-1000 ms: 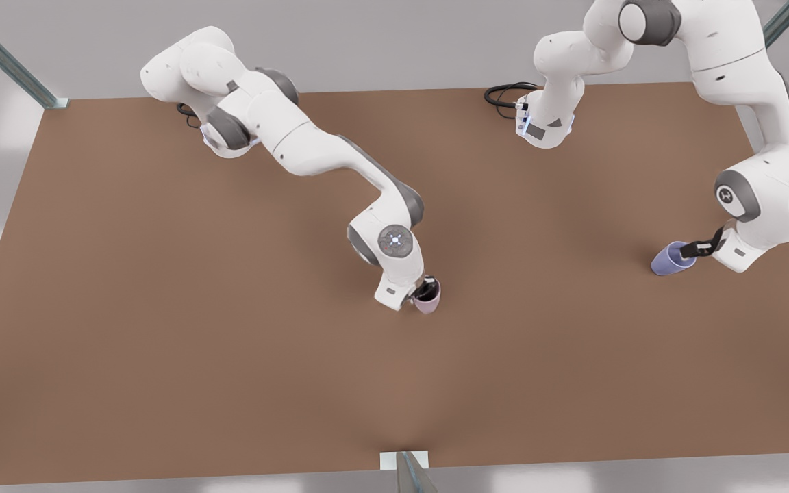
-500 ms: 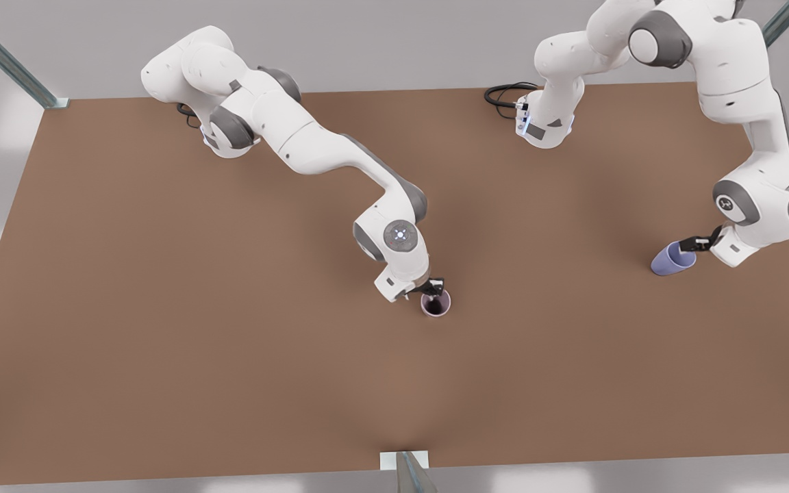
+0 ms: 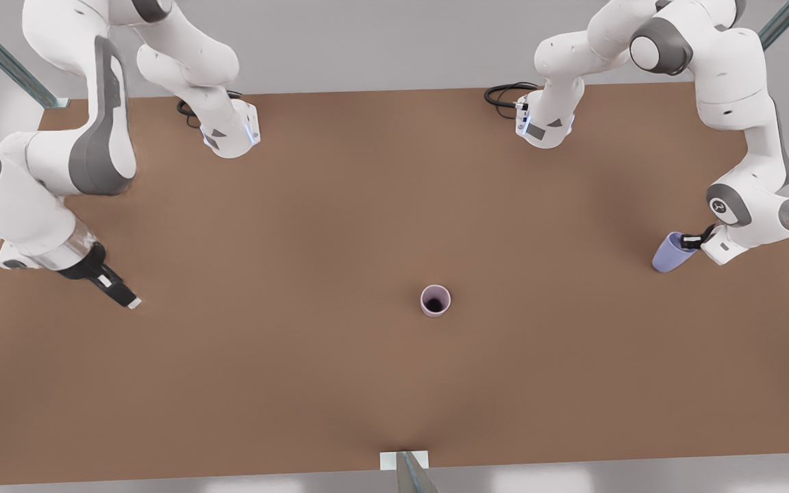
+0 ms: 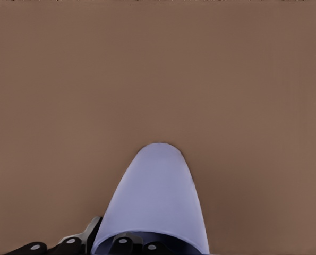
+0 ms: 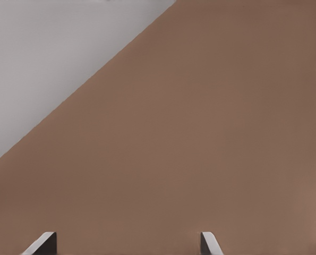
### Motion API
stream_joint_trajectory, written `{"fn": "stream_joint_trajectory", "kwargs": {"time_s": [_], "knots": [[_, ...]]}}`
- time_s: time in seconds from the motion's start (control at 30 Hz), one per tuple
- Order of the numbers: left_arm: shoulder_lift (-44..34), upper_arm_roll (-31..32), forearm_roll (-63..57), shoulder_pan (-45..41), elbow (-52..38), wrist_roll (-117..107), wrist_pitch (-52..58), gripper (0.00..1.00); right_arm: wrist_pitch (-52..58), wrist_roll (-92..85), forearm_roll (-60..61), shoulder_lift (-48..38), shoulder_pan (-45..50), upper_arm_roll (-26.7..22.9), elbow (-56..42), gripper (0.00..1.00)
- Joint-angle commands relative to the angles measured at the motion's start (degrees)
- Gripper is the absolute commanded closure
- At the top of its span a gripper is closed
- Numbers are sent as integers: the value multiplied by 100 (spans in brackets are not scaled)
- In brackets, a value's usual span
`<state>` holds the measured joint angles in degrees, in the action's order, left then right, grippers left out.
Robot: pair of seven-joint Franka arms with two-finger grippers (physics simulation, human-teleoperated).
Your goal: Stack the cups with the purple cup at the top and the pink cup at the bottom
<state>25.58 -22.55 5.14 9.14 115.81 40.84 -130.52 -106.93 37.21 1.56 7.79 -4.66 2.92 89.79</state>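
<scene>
While the left gripper (image 3: 690, 241) clamps the tilted purple cup (image 3: 668, 253), pink cup (image 3: 435, 300) upright mid-table (image 3: 298, 383), right gripper (image 3: 120, 294) spread, well apart.

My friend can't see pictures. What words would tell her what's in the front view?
A small pale pink tapered cup stands upright alone mid-way across a brown table. At the front view's right, the left gripper grips the rim of a tilted periwinkle-violet cup. At its left, the open right gripper waits.

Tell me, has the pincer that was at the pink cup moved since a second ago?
Yes. The right pincer has swung away from the pink cup toward the front view's left table edge, fingers apart.
</scene>
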Motion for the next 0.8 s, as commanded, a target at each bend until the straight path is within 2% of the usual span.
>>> {"fn": "stream_joint_trajectory", "kwargs": {"time_s": [0.0, 0.1, 0.27, 0.33, 0.47, 0.5, 0.57, 0.63, 0.7, 0.77], "knots": [[-10, 5, 154, 0, -6, 495, 36, 70, 1490, -4353, -165, -102, 193, 24, -146, 0], [-62, 49, 154, 0, -24, 478, 36, 75, 1930, -4336, -68, -41, -9, 7, -621, 0], [-176, 365, 286, -27, -216, 100, 185, 79, 1851, -4336, -156, 135, -9, 16, -823, 0], [-194, 497, 286, -299, -928, -568, 1204, 79, 1851, -4336, -156, 284, -18, 16, -964, 0], [-238, 620, 304, -1696, -2018, -2659, 2601, 79, 1860, -4336, -156, 284, -18, 16, -972, 0], [-221, 1032, 576, -1723, -2387, -3327, 3041, 79, 1851, -4336, -156, 284, -18, 16, -981, 0], [-168, 2008, 585, -1741, -2678, -4935, 3130, 79, 1860, -4336, -156, 284, -26, 16, -981, 0], [-80, 2703, 585, -1741, -2968, -6201, 3138, 79, 1860, -4327, -147, 276, -26, 16, -999, 0], [87, 3054, 568, -1863, -3188, -6949, 3121, 79, 1860, -4327, -147, 284, -62, 7, -1095, 0], [447, 3046, 568, -2259, -3697, -7546, 3094, 79, 1860, -4344, -174, 293, -18, -28, -1095, 0]]}}
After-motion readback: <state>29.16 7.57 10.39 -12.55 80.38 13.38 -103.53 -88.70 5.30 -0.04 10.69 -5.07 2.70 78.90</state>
